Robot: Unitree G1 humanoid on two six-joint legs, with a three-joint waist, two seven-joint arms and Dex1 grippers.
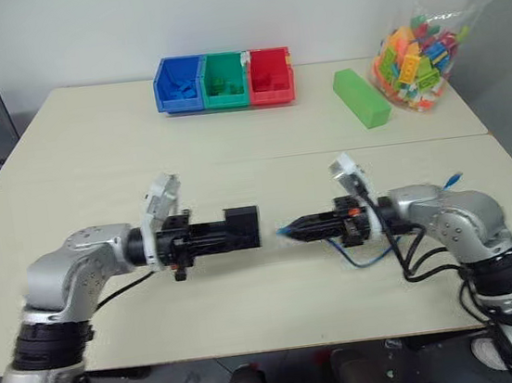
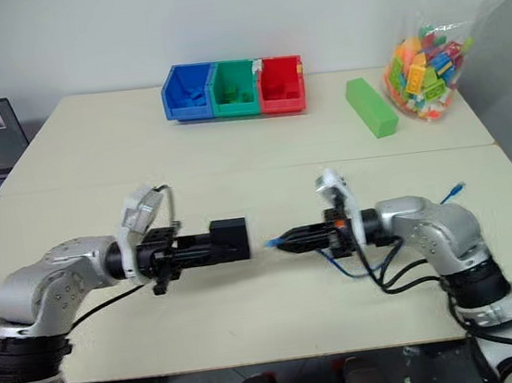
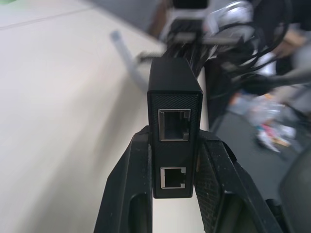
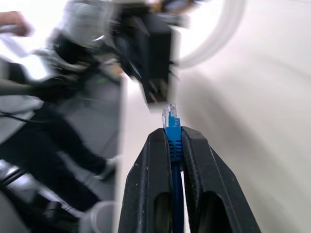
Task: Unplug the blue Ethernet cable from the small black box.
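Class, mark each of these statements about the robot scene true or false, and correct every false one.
1. The blue Ethernet cable is plugged into the small black box. False: its plug is out, with a gap between plug and box.
2. The left end effector is shut on the small black box. True.
3. The right end effector is open and holds nothing. False: it is shut on the cable just behind the plug.
4. Both ports in the box's face are empty. True.
5. The green block lies inside the red bin. False: it lies on the table, between the bins and the bag of bricks.
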